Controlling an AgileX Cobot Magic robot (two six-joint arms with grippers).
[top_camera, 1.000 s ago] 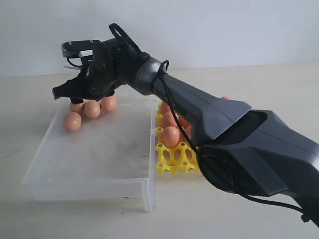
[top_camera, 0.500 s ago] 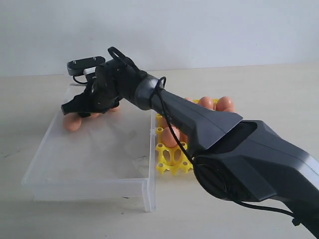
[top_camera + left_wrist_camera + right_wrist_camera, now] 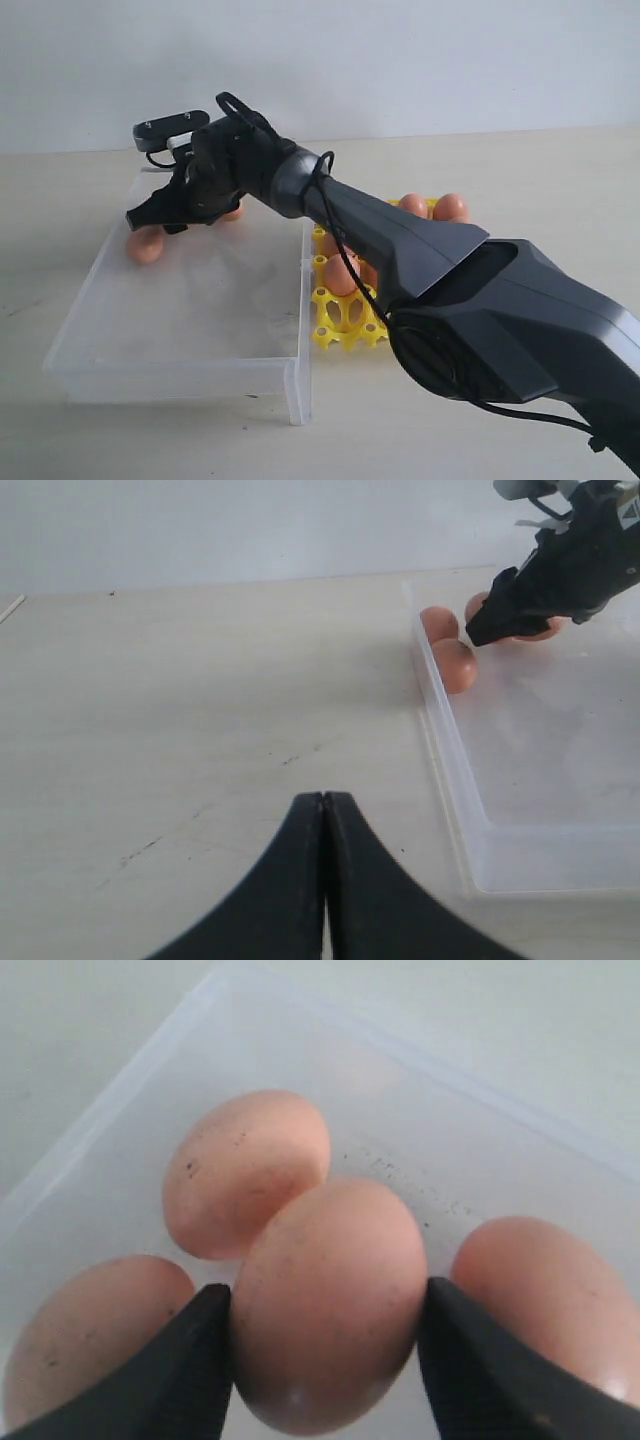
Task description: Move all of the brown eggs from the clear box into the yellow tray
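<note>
Right gripper (image 3: 322,1355) jaws clasp one brown egg (image 3: 325,1290) in the clear box (image 3: 190,380) corner, neighbour eggs (image 3: 245,1170) crowding; left gripper (image 3: 323,805) jaws clenched, empty.

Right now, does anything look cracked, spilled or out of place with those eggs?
Nothing stands out. The brown eggs in the clear box look whole, with no cracks or spills visible; others sit in the yellow tray. The right gripper has its fingers against both sides of one egg.
</note>
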